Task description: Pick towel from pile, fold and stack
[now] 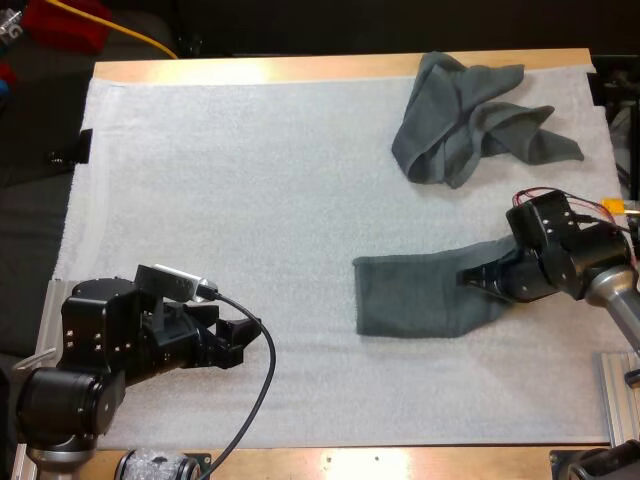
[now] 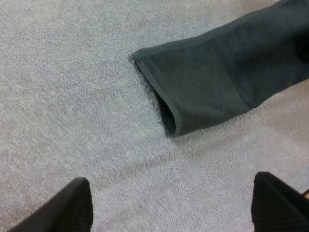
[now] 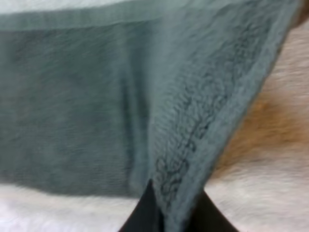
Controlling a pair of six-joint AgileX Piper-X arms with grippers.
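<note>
A dark grey-green towel lies folded lengthwise on the white mat, right of centre. My right gripper is shut on its right end, and the cloth rises up between the two black fingers. A crumpled towel sits at the far right of the mat. My left gripper hovers high over the mat near the front left, open, its fingertips wide apart with nothing between them. The folded towel's free end lies ahead of it.
The wooden table edge runs along the far side and another along the front. A red object and a yellow cable lie beyond the far left corner. Bare mat stretches across the left and middle.
</note>
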